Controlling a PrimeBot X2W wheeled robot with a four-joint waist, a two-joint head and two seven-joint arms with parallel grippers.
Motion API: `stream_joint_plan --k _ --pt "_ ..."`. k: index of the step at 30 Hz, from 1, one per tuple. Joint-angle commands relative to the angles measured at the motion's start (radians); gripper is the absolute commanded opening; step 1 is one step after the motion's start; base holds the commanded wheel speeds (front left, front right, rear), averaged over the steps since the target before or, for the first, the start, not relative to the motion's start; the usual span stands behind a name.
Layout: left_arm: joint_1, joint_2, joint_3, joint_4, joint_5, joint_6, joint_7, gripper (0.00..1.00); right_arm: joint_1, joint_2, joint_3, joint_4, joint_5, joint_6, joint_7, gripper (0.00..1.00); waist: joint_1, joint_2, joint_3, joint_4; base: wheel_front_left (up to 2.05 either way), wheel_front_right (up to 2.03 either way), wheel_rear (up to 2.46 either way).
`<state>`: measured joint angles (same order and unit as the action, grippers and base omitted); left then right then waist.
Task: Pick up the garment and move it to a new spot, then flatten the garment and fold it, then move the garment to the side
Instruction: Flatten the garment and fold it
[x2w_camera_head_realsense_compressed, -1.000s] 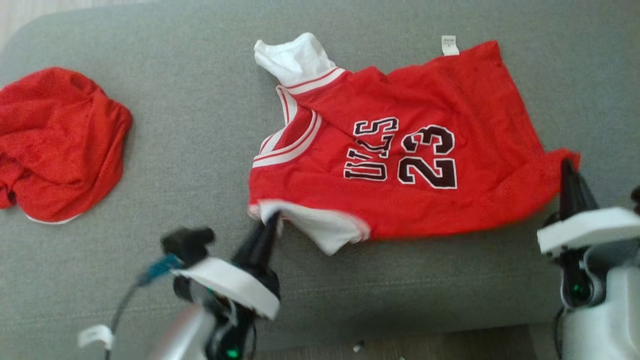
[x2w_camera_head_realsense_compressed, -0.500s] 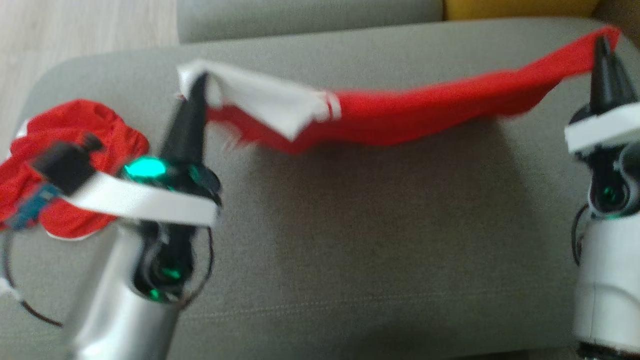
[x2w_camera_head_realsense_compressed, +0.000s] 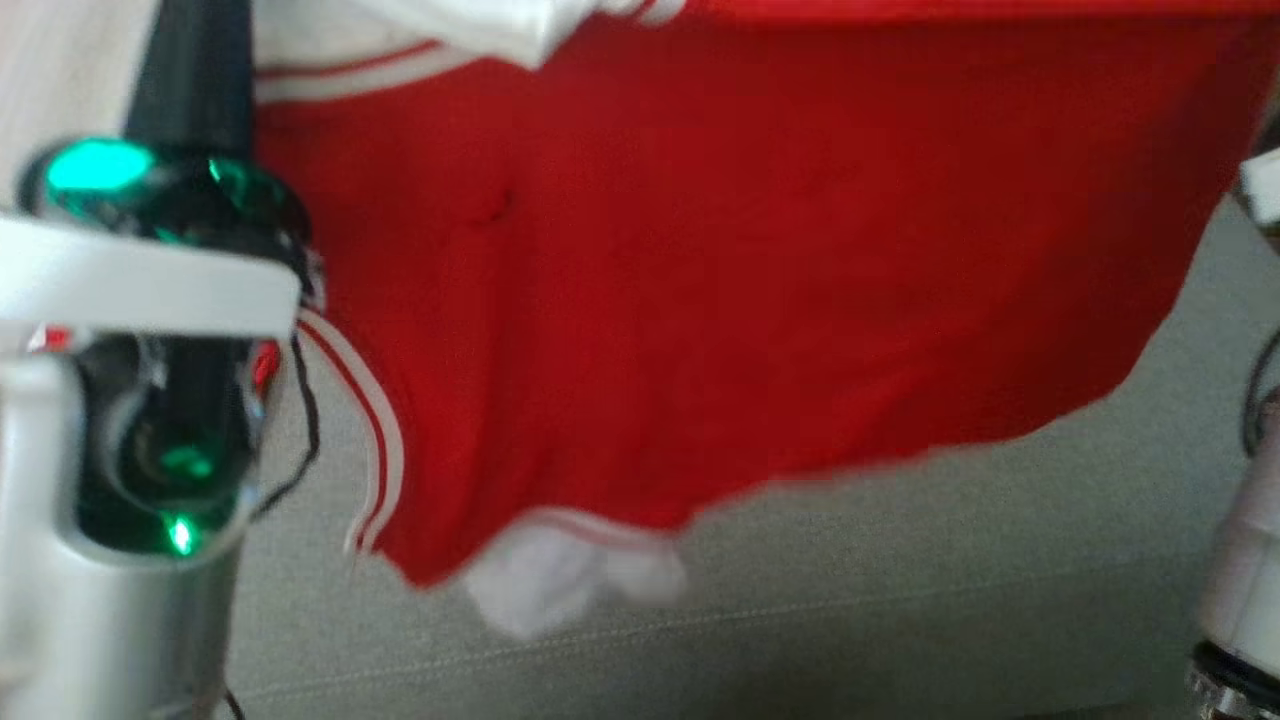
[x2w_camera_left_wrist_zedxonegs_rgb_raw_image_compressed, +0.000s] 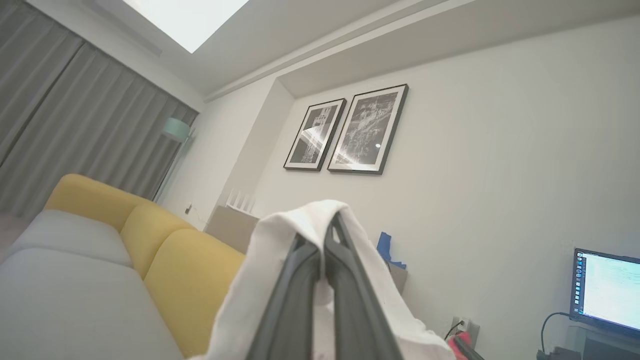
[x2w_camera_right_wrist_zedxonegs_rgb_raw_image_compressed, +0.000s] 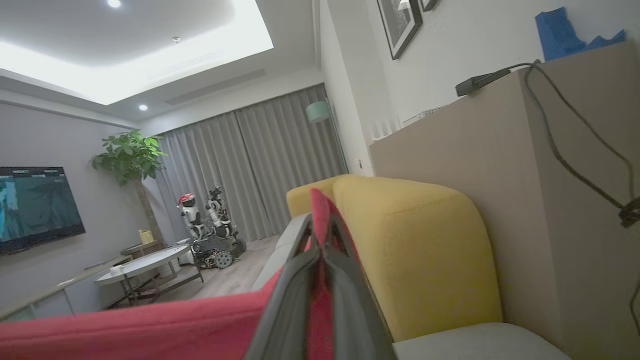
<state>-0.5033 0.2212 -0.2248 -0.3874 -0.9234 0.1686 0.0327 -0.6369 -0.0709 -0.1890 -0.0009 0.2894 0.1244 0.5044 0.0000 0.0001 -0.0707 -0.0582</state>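
The garment (x2w_camera_head_realsense_compressed: 720, 280) is a red jersey with white trim. It hangs spread out between my two arms, above the grey sofa seat (x2w_camera_head_realsense_compressed: 900, 600). In the left wrist view my left gripper (x2w_camera_left_wrist_zedxonegs_rgb_raw_image_compressed: 324, 239) is shut on a white edge of the garment (x2w_camera_left_wrist_zedxonegs_rgb_raw_image_compressed: 280, 250). Its dark fingers (x2w_camera_head_realsense_compressed: 190, 70) rise at the left of the head view. In the right wrist view my right gripper (x2w_camera_right_wrist_zedxonegs_rgb_raw_image_compressed: 320, 242) is shut on a red edge of the garment (x2w_camera_right_wrist_zedxonegs_rgb_raw_image_compressed: 150, 330). My pale right forearm (x2w_camera_head_realsense_compressed: 1240, 590) stands at the right edge of the head view.
Yellow sofa back cushions (x2w_camera_right_wrist_zedxonegs_rgb_raw_image_compressed: 425, 250) stand behind the grey seat. A tan box (x2w_camera_right_wrist_zedxonegs_rgb_raw_image_compressed: 500, 175) with cables sits to the right of them. A laptop (x2w_camera_left_wrist_zedxonegs_rgb_raw_image_compressed: 605, 292) glows at the far right. A round coffee table (x2w_camera_right_wrist_zedxonegs_rgb_raw_image_compressed: 145, 265) and another robot (x2w_camera_right_wrist_zedxonegs_rgb_raw_image_compressed: 210, 230) stand across the room.
Both grippers have lifted the garment off the sofa, and it now hangs as a sheet close to the head camera. The head view has shifted too, and the other red cloth is now mostly hidden behind my left arm.
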Motion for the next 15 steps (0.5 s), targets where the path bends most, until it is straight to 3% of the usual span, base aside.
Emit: stream_joint_plan --k 1,8,11,15 --pt "-0.091 0.044 0.052 -0.033 0.013 0.020 0.026 0.00 -0.058 0.019 0.016 -0.053 -0.019 0.006 0.035 0.00 0.0000 -0.0001 0.018 -0.005 0.00 0.00 0.00" --pt "-0.235 0.069 0.056 0.060 0.019 0.074 0.114 0.00 -0.137 0.020 -0.007 -0.026 0.008 0.006 0.111 0.00 0.0000 -0.0001 0.124 -0.013 0.00 0.00 0.00" --pt "-0.350 0.088 0.028 0.151 0.047 0.064 0.148 0.00 -0.248 0.020 -0.027 0.058 0.036 0.006 0.123 0.00 0.0000 -0.0001 0.239 -0.016 0.00 0.00 0.00" --pt "-0.568 0.086 -0.008 0.310 0.096 0.017 0.141 0.00 -0.467 0.020 -0.032 0.200 0.001 0.006 0.057 0.00 0.0000 -0.0001 0.402 -0.006 0.00 0.00 0.00"
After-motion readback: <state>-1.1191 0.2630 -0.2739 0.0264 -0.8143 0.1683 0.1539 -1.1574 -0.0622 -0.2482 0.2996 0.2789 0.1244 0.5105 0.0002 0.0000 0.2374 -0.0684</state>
